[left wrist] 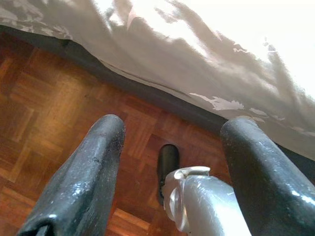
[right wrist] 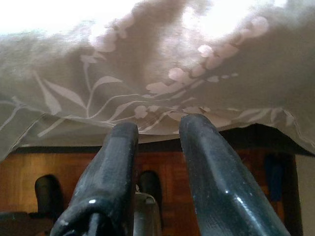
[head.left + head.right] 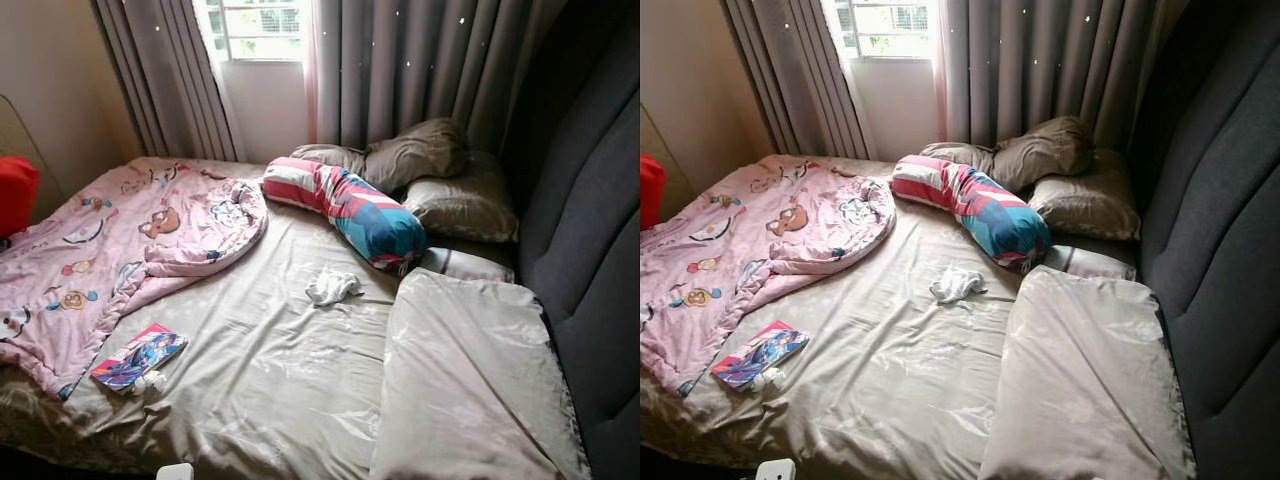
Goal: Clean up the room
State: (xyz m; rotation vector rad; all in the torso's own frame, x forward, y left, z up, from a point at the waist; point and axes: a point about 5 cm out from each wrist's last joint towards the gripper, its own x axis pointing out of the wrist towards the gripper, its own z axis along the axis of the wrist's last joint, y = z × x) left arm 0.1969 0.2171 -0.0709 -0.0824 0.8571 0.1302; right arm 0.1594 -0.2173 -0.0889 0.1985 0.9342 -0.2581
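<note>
A bed with a beige sheet (image 3: 270, 380) lies before me. A pink cartoon blanket (image 3: 120, 250) is rumpled over its left side. In the middle lies a crumpled white cloth (image 3: 333, 287). A colourful book (image 3: 138, 357) rests near the front left edge with a small white scrap (image 3: 152, 381) beside it. A striped red and blue bolster (image 3: 350, 208) lies slanted near the brown pillows (image 3: 415, 150). My left gripper (image 1: 172, 123) hangs open over the wooden floor (image 1: 49, 98) beside the bed. My right gripper (image 2: 158, 129) hangs below the sheet's hem (image 2: 147, 108), open with a narrow gap and holding nothing.
A dark padded headboard (image 3: 590, 220) runs along the right. Grey curtains (image 3: 420, 60) and a window (image 3: 255, 30) stand behind the bed. A large beige pillow (image 3: 465, 380) fills the front right. A red object (image 3: 15, 190) sits at the far left, a white object (image 3: 175, 471) at the bottom edge.
</note>
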